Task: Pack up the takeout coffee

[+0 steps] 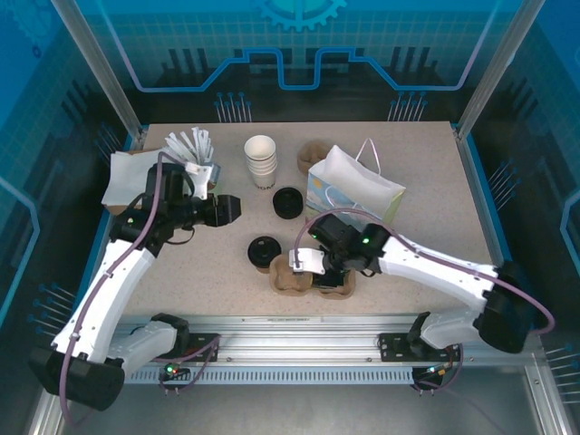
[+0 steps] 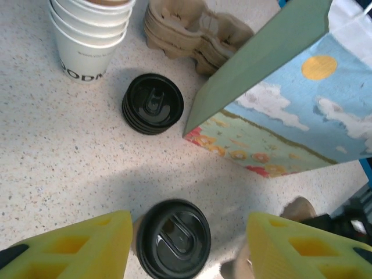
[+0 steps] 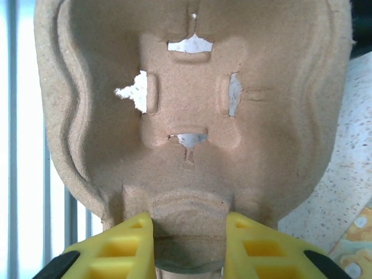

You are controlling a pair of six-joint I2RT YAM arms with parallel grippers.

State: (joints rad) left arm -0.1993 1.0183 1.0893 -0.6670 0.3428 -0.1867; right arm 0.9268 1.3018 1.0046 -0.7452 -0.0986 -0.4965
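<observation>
Takeout coffee [image 1: 263,251] is seen upright on the table [image 1: 426,163], front-centre, between the two arms. A round black plastic lid is fitted, with a raised rim and an oblong sip tab moulded into the top. Only a sliver of brownish body is visible under the lid edge, since the cup is viewed from above.

Left gripper [image 1: 228,210] is held apart from the cup, up and to its left. Its jaws are spread and nothing is grasped. In the left wrist view the lid is framed between the yellow fingers [image 2: 81,250] with table visible on both sides.

Right gripper [image 3: 189,229] is clamped on the middle of a brown pulp cup carrier [image 1: 313,279]; both pads are pressed against the bridge between its two wells. The carrier lies just right of the coffee. Contact between the two cannot be told.

Farther back are placed a stack of white cups [image 1: 261,161], loose black lids [image 1: 288,202], a stack of spare carriers [image 1: 315,156] and a paper bag [image 1: 353,190] with a sky print.
</observation>
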